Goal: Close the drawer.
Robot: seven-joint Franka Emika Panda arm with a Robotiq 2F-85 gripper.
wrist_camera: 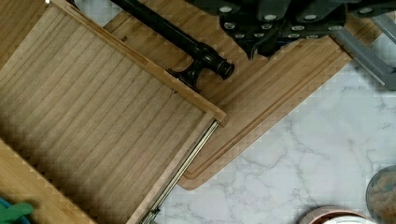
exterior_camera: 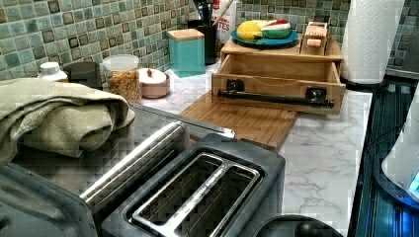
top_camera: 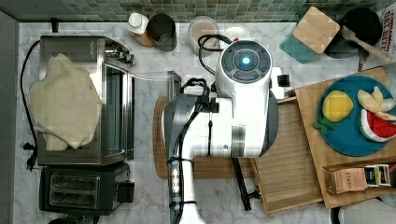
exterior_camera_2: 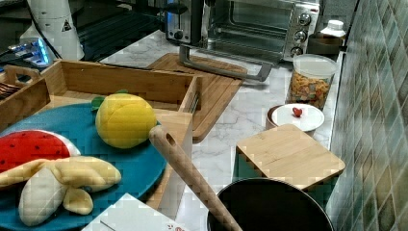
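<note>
Standing open, the drawer (handle over cutting board).

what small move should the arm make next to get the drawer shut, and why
Probably lower the gripper behind the black handle bar and push toward the cabinet. The drawer stands pulled out, its ribbed floor exposed, and the gripper is above the cutting board, just outside the handle.

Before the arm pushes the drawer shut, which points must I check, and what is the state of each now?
1. The drawer is pulled out: ok.
2. Drawer floor bare where it shows: ok.
3. Black handle bar free, nothing touching it: ok.
4. Cutting board in front of the drawer bears nothing: ok.
5. Blue plate and box stand on the top, clear of the opening: ok.
6. Gripper fingers: cannot tell.
</note>
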